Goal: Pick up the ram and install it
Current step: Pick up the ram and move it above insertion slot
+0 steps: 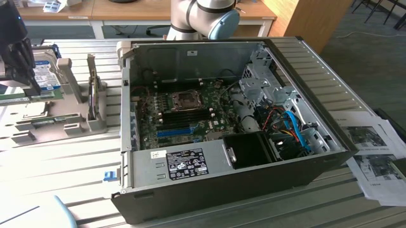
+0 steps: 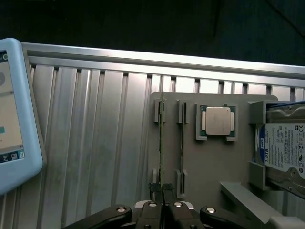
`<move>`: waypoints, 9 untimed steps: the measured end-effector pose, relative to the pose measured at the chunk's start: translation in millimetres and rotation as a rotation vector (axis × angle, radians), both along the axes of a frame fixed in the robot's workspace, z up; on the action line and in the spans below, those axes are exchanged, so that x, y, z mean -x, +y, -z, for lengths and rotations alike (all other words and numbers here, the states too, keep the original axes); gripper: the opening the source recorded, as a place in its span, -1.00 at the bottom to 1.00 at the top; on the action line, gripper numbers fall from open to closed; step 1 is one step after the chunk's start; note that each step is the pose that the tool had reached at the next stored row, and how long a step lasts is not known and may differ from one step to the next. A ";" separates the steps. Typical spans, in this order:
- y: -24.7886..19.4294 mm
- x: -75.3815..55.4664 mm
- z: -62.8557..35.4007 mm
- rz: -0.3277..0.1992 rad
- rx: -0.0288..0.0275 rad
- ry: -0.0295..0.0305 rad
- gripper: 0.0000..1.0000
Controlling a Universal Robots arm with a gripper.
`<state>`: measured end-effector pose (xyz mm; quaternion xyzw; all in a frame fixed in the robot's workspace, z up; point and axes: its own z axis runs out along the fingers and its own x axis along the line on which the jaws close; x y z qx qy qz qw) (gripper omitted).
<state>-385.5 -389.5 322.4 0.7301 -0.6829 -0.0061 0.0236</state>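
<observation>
The ram (image 2: pixel 162 143) is a thin green stick seen edge-on, standing in line with the slots of a grey holder block (image 2: pixel 209 167). My gripper (image 2: pixel 162 192) is shut on its near end, one dark finger on each side. In the exterior view the gripper (image 1: pixel 19 80) hangs over the holder at the exterior view's left, with the green ram (image 1: pixel 35 96) just below it. A second ram stick (image 2: pixel 181 143) stands in the neighbouring slots. The open computer case (image 1: pixel 330 90) shows the motherboard's dark memory slots (image 1: pixel 187 115) below the CPU socket (image 1: pixel 186 99).
A loose CPU (image 2: pixel 218 121) and a silver hard drive with a blue-white label (image 2: pixel 286 152) sit on the same holder. A pale blue tablet (image 2: pixel 14 119) lies on the slatted aluminium table. Printed sheets (image 1: pixel 374 156) lie at the exterior view's right of the case.
</observation>
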 end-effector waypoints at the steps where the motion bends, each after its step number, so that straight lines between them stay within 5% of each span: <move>1: 0.0 -0.1 -1.5 0.000 0.0001 0.0005 -0.78; 9: 0.0 -0.8 -14.3 0.000 0.0007 0.0035 -0.78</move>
